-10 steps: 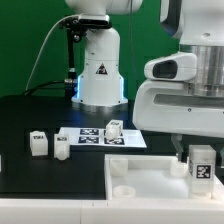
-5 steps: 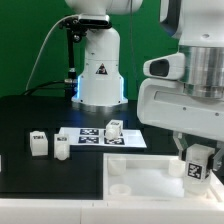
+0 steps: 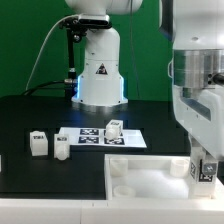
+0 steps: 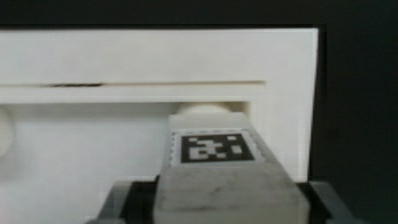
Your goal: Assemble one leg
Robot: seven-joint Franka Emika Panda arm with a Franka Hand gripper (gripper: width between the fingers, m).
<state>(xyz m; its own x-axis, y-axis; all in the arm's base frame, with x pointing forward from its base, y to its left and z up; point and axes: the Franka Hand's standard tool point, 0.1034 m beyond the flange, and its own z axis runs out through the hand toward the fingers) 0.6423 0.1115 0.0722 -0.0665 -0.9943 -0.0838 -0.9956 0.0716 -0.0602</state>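
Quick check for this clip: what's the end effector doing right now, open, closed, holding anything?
End effector: closed on a leg, the white tagged post, held over the large white panel.

Worktop: I see a black flat worktop (image 3: 30, 115).
Marker board: the thin flat white marker board (image 3: 92, 136) with black square tags lies near the worktop's middle.
Panel: a large flat white panel (image 3: 150, 181) with raised rims sits nearer my camera.
Backdrop: a green wall (image 3: 30, 30) behind.

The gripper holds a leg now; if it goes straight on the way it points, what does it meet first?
Probably the large white panel: the leg held in the gripper points at a round socket near the panel's rim. Depth is unclear.
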